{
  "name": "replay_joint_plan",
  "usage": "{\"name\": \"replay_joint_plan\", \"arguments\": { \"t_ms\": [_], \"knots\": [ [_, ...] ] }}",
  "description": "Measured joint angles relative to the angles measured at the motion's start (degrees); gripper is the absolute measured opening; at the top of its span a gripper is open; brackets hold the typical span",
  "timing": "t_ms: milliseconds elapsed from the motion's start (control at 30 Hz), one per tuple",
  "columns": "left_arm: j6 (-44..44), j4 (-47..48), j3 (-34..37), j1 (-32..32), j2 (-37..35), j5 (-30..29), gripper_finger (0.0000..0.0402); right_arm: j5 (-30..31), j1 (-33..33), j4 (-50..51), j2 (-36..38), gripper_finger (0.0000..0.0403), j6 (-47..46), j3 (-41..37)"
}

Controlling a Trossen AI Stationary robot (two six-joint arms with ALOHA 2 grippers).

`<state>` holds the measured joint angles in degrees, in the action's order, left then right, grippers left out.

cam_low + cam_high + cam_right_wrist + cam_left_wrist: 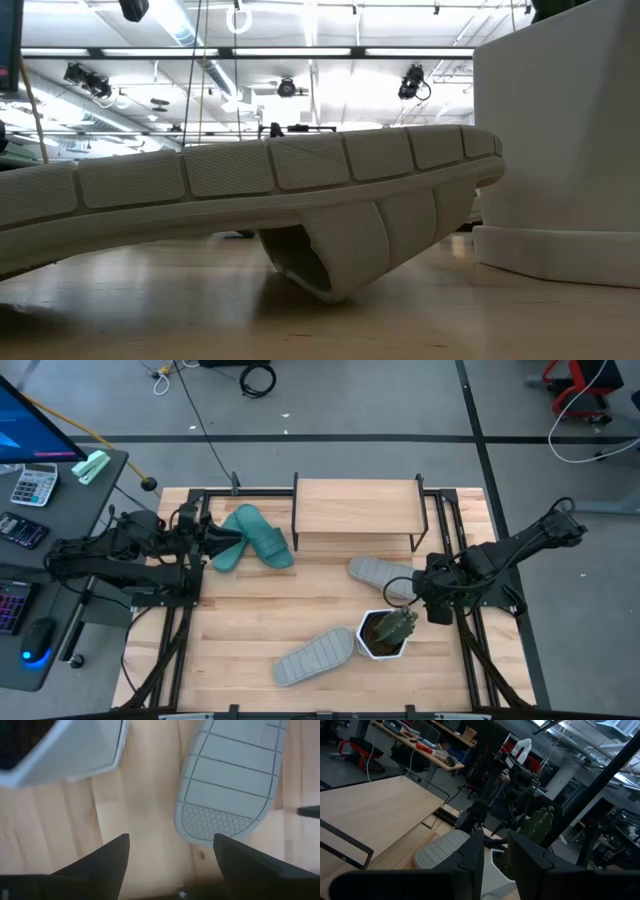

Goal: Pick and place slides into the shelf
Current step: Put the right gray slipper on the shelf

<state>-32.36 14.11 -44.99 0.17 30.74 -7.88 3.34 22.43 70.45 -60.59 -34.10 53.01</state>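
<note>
We read no brand, label or writing on the ridged light grey slides [315, 657]. Right gripper [170, 850] stands wide; left gripper [495, 851] narrow, apparently empty.

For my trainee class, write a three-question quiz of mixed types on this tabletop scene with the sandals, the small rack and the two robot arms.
1. True or false: the small low shelf with a light wooden plank top already has a sandal on it.
2. Multiple choice: the left gripper is at
A. the white hexagonal pot holding a green cactus-like plant
B. the teal-green pair of soft slides
C. the light grey slide lying sole-up near the front edge
3. Fill in: the right gripper, fingers spread, hangs over the table beside the second light grey ______.

Key: 1 false; 2 B; 3 slide.
</note>
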Motion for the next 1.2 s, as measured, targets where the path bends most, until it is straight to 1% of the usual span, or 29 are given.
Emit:
{"name": "replay_joint_plan", "arguments": {
  "t_ms": [100, 167, 233, 333, 500, 600, 733, 867, 933, 1033, 1200],
  "knots": [
    [0.04, 0.0, 0.0, 0.01, 0.0, 0.0, 0.0093, 0.83, -0.24, -0.89, 0.01, 0.0288, -3.91, 0.0],
    [0.04, 0.0, 0.0, 0.01, 0.0, 0.0, 0.0094, 2.67, -0.89, -0.37, 0.01, 0.0286, -5.74, 0.0],
    [0.04, 0.01, 0.0, 0.01, 0.0, 0.0, 0.0094, 5.21, -2.24, 2.27, 0.01, 0.0285, -8.57, 0.0],
    [0.04, 0.03, 0.0, 0.01, 0.0, 0.0, 0.009, 8.18, -5.84, 8.35, 0.07, 0.0285, -10.77, -0.03],
    [0.02, 0.49, 0.0, 0.01, -0.02, 0.0, 0.0087, 7.4, -14.33, 10.06, 1.37, 0.0285, -8.81, -0.04],
    [0.0, 0.97, 0.0, 0.01, 0.0, 0.0, 0.0091, 4.29, -20.13, 9.97, 1.39, 0.0286, -4.47, -0.04],
    [0.0, 1.34, 0.0, 0.01, 0.0, 0.0, 0.0095, -1.0, -28.22, 9.37, 1.41, 0.0288, 4.04, -0.16],
    [-0.03, 1.3, 0.0, 0.01, 0.0, 0.0, 0.0095, -7.63, -37.05, 9.07, 1.67, 0.0289, 11.54, -2.86],
    [-0.07, 1.29, 0.0, 0.01, 0.0, 0.0, 0.0093, -10.11, -40.93, 7.99, 2.37, 0.0288, 13.83, -4.8],
    [-0.83, 1.36, 0.0, 0.01, 0.0, 0.02, 0.0092, -14.12, -45.68, 5.14, 5.18, 0.0288, 15.72, -7.41],
    [-2.96, 2.53, 0.0, 0.01, 0.0, 0.02, 0.0094, -18.76, -51.56, -0.03, 13.46, 0.0288, 15.52, -9.07]
  ]
}}
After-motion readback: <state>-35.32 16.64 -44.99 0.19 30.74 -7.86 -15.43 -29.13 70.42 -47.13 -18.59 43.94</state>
